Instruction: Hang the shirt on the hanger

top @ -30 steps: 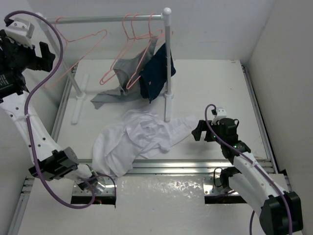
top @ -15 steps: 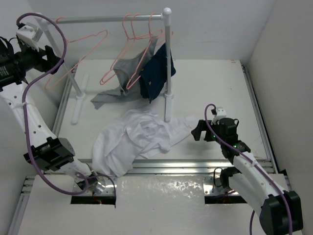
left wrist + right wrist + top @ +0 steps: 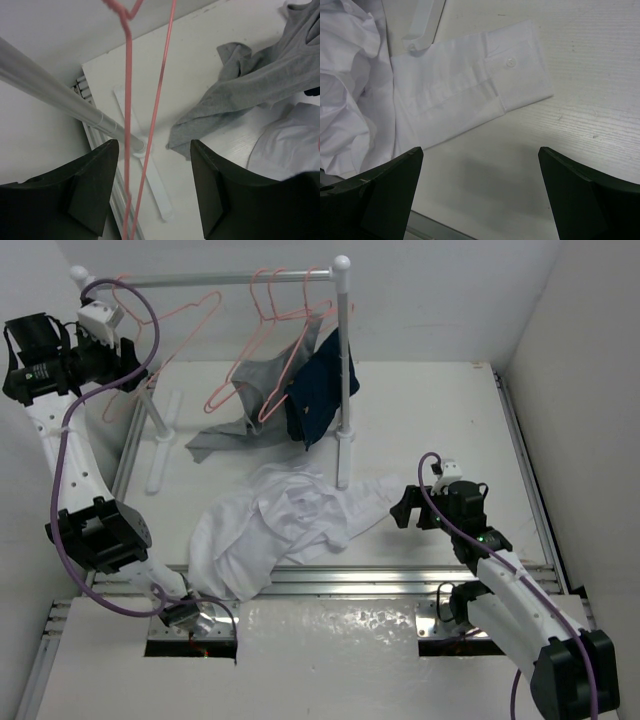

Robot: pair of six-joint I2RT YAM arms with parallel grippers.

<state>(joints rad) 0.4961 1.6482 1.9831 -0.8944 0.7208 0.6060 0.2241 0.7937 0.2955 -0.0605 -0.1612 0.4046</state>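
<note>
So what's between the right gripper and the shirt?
Just bare table between the right gripper and the shirt, shown in the right wrist view.

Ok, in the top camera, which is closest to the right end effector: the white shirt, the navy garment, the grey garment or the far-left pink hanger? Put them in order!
Starting from the right end effector:
1. white shirt, just to its left, sleeve nearly reaching it.
2. navy garment, hanging farther back.
3. grey garment, left of the navy one.
4. pink hanger, far back-left.

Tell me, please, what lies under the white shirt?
The shirt lies crumpled on the table, its near edge over the metal rail; anything beneath the fabric is hidden.
</note>
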